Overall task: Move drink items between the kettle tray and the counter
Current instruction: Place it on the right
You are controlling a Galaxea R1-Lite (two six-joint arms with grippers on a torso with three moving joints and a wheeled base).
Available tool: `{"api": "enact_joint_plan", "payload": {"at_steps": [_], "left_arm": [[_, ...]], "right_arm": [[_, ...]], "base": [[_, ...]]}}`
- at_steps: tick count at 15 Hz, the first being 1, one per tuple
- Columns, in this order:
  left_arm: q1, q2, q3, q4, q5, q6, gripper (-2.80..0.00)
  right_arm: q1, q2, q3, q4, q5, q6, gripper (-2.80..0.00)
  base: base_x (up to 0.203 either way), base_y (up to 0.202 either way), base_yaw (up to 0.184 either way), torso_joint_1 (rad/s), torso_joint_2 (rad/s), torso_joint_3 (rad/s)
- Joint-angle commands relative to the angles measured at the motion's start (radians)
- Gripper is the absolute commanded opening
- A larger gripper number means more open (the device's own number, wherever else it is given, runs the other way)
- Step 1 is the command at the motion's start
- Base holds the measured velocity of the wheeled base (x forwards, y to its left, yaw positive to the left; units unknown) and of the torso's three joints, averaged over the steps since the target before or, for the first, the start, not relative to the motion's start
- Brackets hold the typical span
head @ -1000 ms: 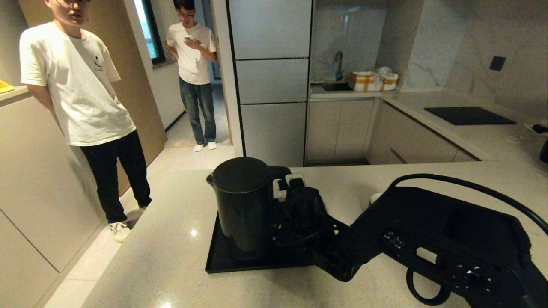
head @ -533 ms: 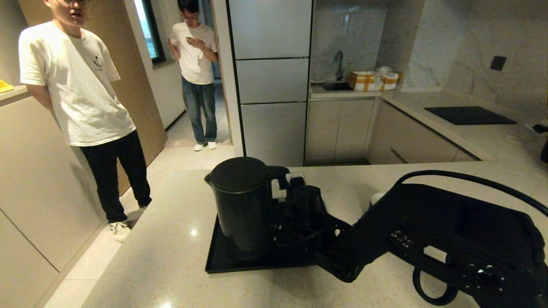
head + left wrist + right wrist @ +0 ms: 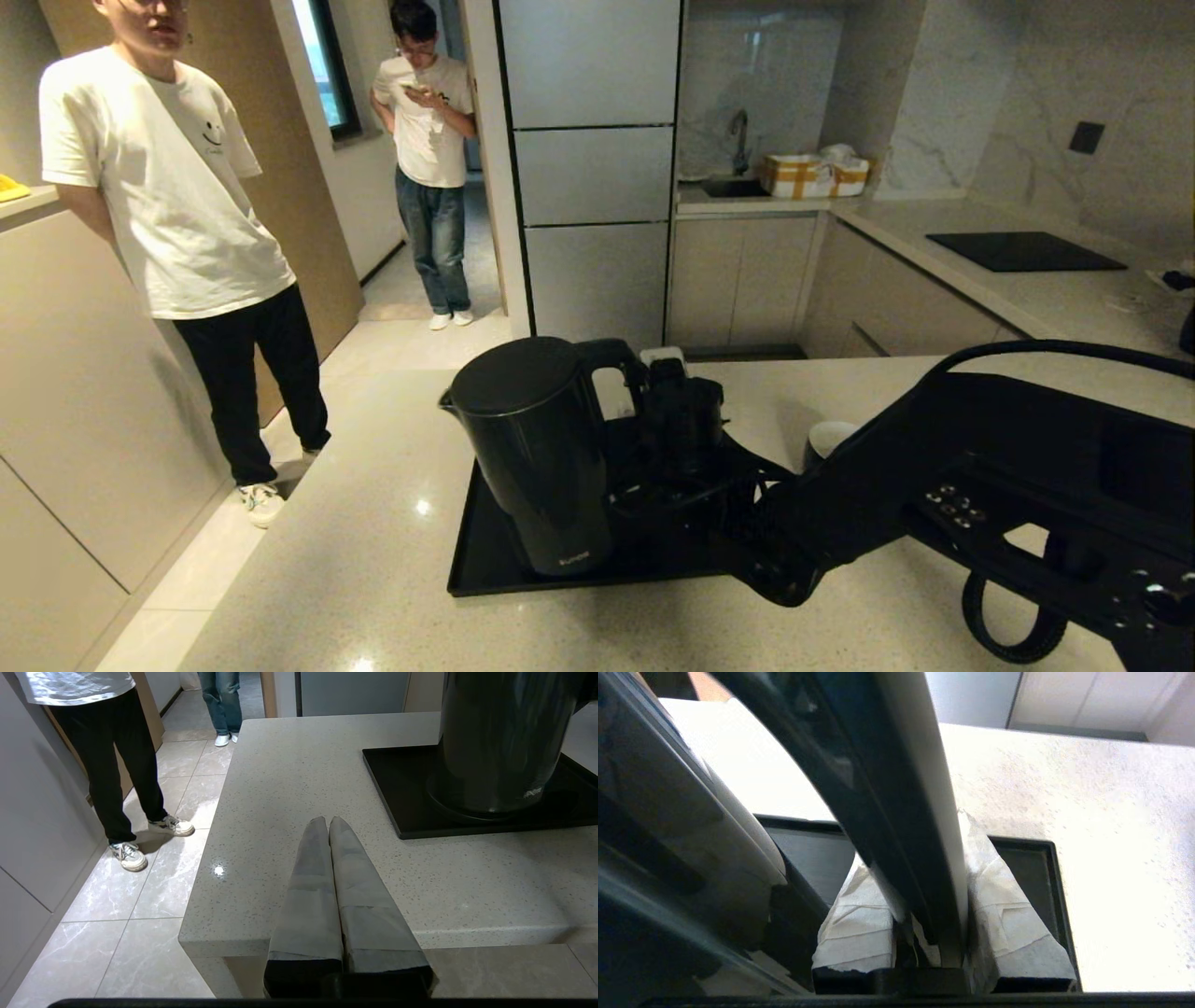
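Note:
The tall black kettle (image 3: 537, 457) hangs tilted just over the black kettle tray (image 3: 476, 569), its foot close above the round base disc (image 3: 437, 805). My right gripper (image 3: 658, 366) is shut on the kettle's loop handle (image 3: 611, 355). In the right wrist view the white taped fingers (image 3: 1008, 914) clamp the handle (image 3: 896, 788) from both sides, above the tray (image 3: 1057, 886). A small black cup (image 3: 829, 437), white inside, stands on the beige counter (image 3: 355, 560) to the tray's right, partly behind my right arm. My left gripper (image 3: 327, 821) is shut and holds nothing, by the counter's front edge.
Two people stand on the floor to the left, one (image 3: 168, 187) close to the counter's left edge, the other (image 3: 425, 140) further back. A black cooktop panel (image 3: 1022, 250) lies on the far right counter. Boxes (image 3: 812, 175) sit by the sink.
The kettle has risen off its base and tipped, its top leaning left and its handle swinging right. My right arm rose with it. The left gripper shows only in the present frame.

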Motion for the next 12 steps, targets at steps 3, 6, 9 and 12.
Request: {"api": "enact_joint_plan", "payload": {"at_steps": [3, 6, 9, 12], "left_arm": [[-0.001, 0.000, 0.000, 0.000, 0.000, 0.000, -2.80], [-0.001, 0.000, 0.000, 0.000, 0.000, 0.000, -2.80], [-0.001, 0.000, 0.000, 0.000, 0.000, 0.000, -2.80], [-0.001, 0.000, 0.000, 0.000, 0.000, 0.000, -2.80]], "right_arm": [[0.003, -0.052, 0.010, -0.010, -0.004, 0.004, -2.80], [0.001, -0.117, 0.053, -0.007, -0.004, 0.008, -2.80], [-0.036, -0.199, 0.092, 0.007, -0.005, 0.025, -2.80], [-0.084, -0.292, 0.120, 0.083, -0.009, 0.026, -2.80]], "base": [[0.000, 0.000, 0.000, 0.000, 0.00, 0.000], [0.000, 0.000, 0.000, 0.000, 0.00, 0.000], [0.000, 0.000, 0.000, 0.000, 0.00, 0.000], [0.000, 0.000, 0.000, 0.000, 0.00, 0.000]]}}
